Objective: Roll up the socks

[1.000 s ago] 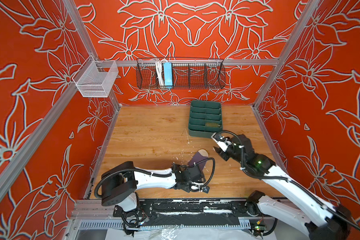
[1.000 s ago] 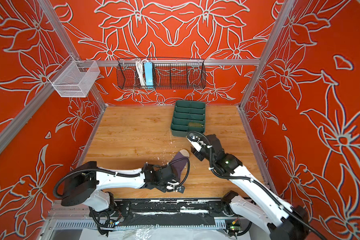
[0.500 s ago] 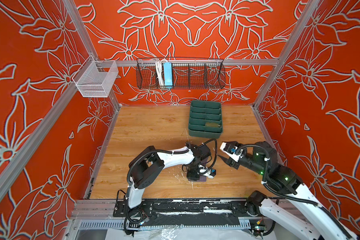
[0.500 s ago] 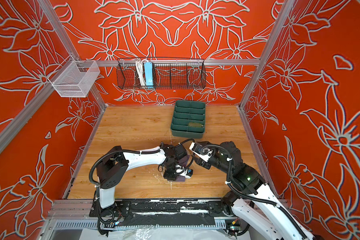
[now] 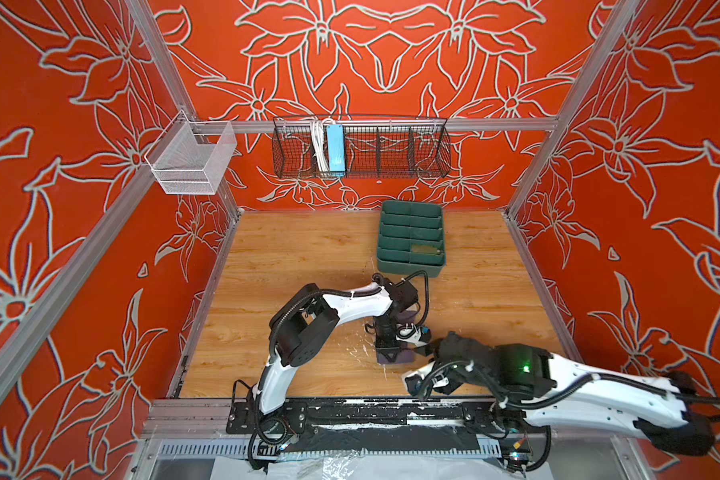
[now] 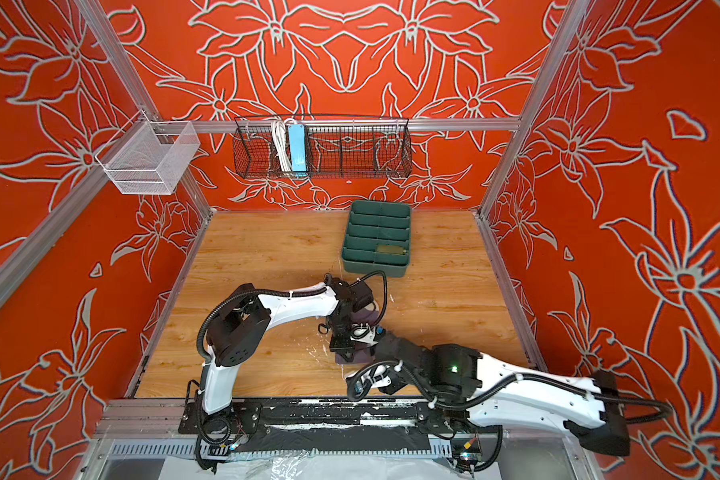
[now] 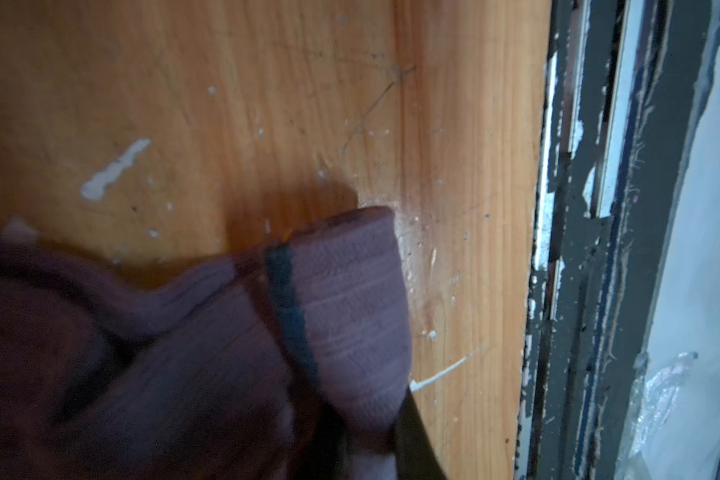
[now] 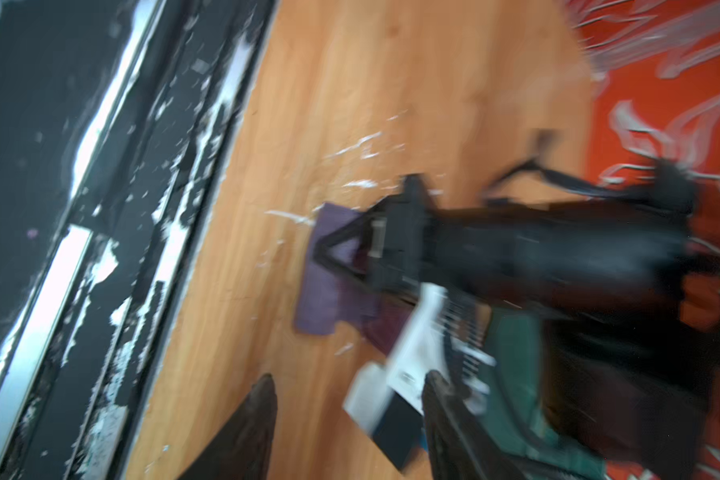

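Fingers (image 8: 262, 415) of your right gripper (image 8: 352, 415) spread apart, left gripper (image 5: 385, 353) clamped on the purple sock (image 7: 341, 307) on the table (image 5: 308, 270), olive green sock (image 5: 425, 249) in the green tray's (image 5: 410, 269) nearest right compartment.

1. Our left arm (image 5: 350, 305) rises from its base on the near side, folds sharply at the elbow, and sends its white forearm out toward the right and the far side.
2. Past the forearm the wrist doubles back, so our left gripper (image 5: 387, 357) points down and toward the near side, held low.
3. Its jaws are pinched together on the purple sock (image 7: 350, 311).
4. Our right arm (image 5: 599, 386) lies low and almost level, reaching from the right near corner toward the middle.
5. Our right gripper (image 8: 348, 376) faces the left gripper from just beside it, its two dark fingers (image 8: 258, 415) standing well apart.
6. The right wrist view is smeared, so we cannot make out finer detail there.
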